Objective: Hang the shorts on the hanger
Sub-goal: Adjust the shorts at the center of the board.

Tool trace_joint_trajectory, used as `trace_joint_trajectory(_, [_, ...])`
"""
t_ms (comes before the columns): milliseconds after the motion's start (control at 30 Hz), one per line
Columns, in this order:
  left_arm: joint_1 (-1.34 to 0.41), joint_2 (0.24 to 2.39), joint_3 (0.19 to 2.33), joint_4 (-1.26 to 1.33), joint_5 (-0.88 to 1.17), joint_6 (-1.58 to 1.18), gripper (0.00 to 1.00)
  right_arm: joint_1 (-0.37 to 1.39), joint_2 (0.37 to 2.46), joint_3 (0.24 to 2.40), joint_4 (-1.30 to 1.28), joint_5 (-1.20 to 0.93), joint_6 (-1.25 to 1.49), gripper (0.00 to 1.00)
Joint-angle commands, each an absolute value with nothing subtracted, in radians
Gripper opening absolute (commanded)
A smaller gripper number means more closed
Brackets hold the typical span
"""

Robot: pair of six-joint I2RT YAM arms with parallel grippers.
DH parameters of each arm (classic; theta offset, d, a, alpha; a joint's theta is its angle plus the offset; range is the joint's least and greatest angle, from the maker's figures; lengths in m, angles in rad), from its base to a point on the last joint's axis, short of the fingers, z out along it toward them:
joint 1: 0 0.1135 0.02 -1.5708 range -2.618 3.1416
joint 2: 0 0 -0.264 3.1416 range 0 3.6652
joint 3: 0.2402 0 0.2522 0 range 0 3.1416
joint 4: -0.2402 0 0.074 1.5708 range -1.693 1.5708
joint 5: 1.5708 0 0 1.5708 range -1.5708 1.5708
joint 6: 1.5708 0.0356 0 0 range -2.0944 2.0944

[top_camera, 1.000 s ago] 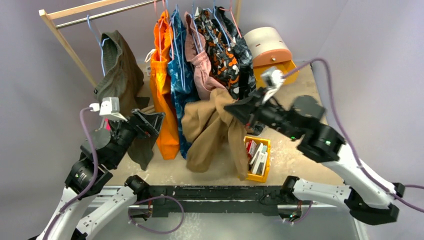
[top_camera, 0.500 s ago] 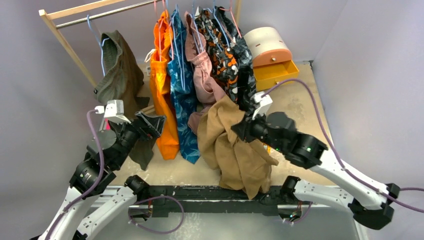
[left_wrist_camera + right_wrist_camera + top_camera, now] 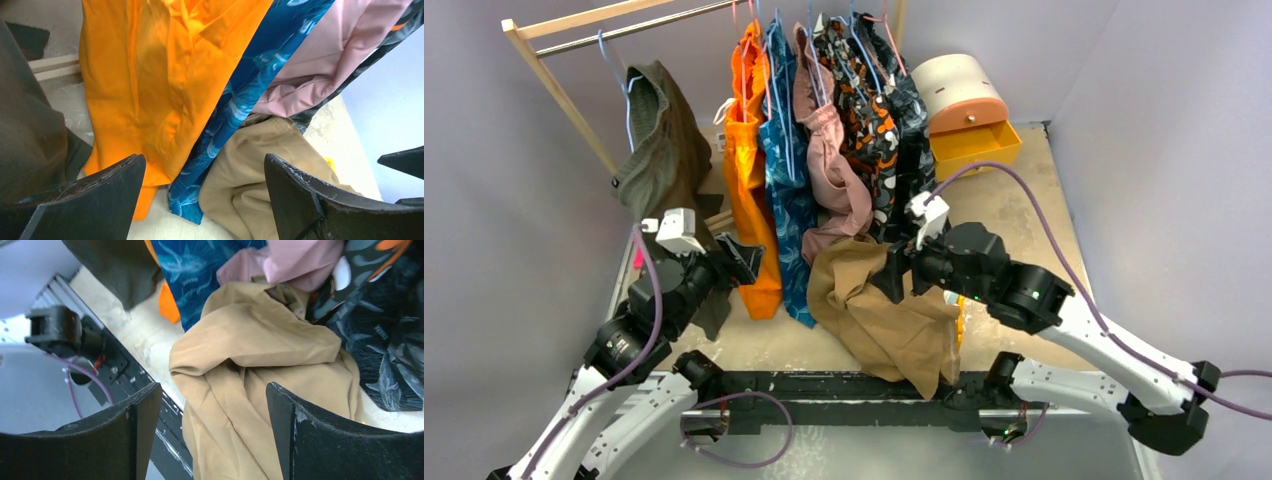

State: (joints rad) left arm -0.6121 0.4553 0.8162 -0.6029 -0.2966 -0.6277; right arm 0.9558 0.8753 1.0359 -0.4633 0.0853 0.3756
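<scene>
The right hand point(image 3: 211, 395) is seen with its two fingers spread wide and nothing clamped between them. It is poised just above the shorts point(image 3: 884, 310). In the right wrist view the tan cloth fills the gap beyond the fingers without being pinched. The shorts are bunched in a crumpled heap on the worktop point(image 3: 1014, 215) near its front edge. The heap is below the hanging clothes, and part of it is draped towards the arm bases.

The left hand point(image 3: 204, 160) is likewise held apart and empty. It is raised near the lower hem of the orange shorts point(image 3: 746, 150) and pointed towards the hanging row.

From the wooden clothes rail point(image 3: 624, 25) an olive-green garment point(image 3: 659, 140) is hung at the left end. Further right, the orange shorts, a blue patterned garment point(image 3: 786, 170), a pink garment point(image 3: 829, 170) and a dark patterned garment point(image 3: 879, 130) are hung close together. The lower ends of the pink and the dark patterned garments are found just beside the top of the tan heap. A round cream-and-orange drawer box point(image 3: 964, 95) is set at the far right of the worktop, with its yellow drawer pulled out.
</scene>
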Motion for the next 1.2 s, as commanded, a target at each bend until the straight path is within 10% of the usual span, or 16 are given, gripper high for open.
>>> trace_joint_trajectory(0, [-0.614,0.426,0.785,-0.585,-0.320,-0.638,0.88,0.963,0.952,1.036,-0.463,0.028,0.316,0.80])
trace_joint_trajectory(467, [-0.615,0.424,0.761,-0.575,-0.351,-0.649,0.88,1.049,1.221,1.025,-0.425,0.227,0.308,0.86])
trace_joint_trajectory(700, [-0.615,0.404,0.762,-0.580,-0.375,-0.650,0.88,1.104,1.242,1.157,-0.369,-0.005,0.225,0.00])
trace_joint_trajectory(933, [-0.615,0.316,0.762,-0.600,-0.490,-0.678,0.87,1.125,1.058,1.346,-0.162,-0.254,0.252,0.00])
trace_joint_trajectory(1167, [-0.614,0.199,0.748,-0.610,-0.576,-0.712,0.87,1.116,0.930,1.213,-0.233,0.373,0.384,0.00])
